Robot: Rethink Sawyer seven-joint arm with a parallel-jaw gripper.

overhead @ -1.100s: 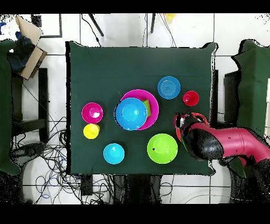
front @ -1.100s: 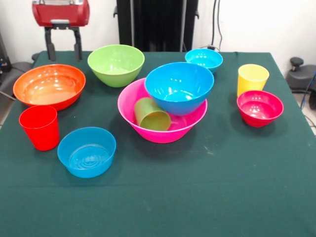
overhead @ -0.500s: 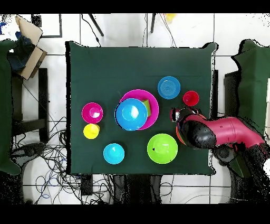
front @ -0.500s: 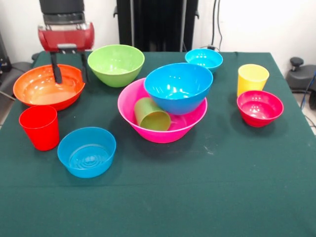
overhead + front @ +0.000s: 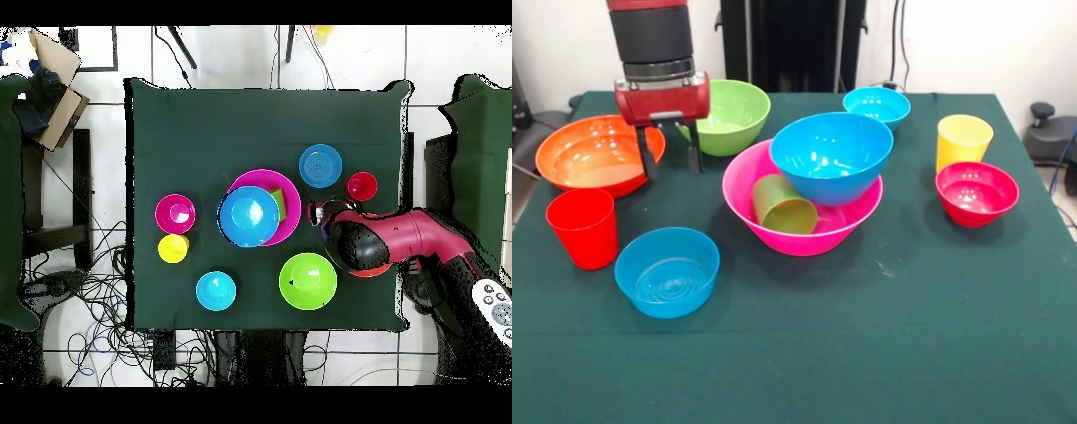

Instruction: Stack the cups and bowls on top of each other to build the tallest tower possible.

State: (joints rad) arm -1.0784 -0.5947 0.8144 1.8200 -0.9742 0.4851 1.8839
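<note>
The tower is the biggest pink bowl (image 5: 808, 237) (image 5: 263, 181) at the table's middle. A large blue bowl (image 5: 832, 155) (image 5: 248, 215) sits tilted in it, and the green cup (image 5: 781, 205) (image 5: 279, 203) lies on its side inside. My gripper (image 5: 671, 154) (image 5: 317, 213) hangs open and empty, low between the orange bowl (image 5: 593, 152) and the lime green bowl (image 5: 726, 113) (image 5: 307, 281). The red cup (image 5: 583, 227) (image 5: 362, 186) and a small blue bowl (image 5: 667, 270) (image 5: 320, 166) stand nearer the front left. In the overhead view the arm hides the orange bowl.
On the right in the front view stand the yellow cup (image 5: 963, 139) (image 5: 172, 248) and the small magenta-red bowl (image 5: 976, 192) (image 5: 175, 213). A small cyan bowl (image 5: 877, 104) (image 5: 216, 290) sits at the back. The arm's button panel shows at the overhead view's right edge.
The gripper has come down and moved right in the front view, from the orange bowl's far side to the gap beside the lime green bowl. No bowl or cup has moved.
</note>
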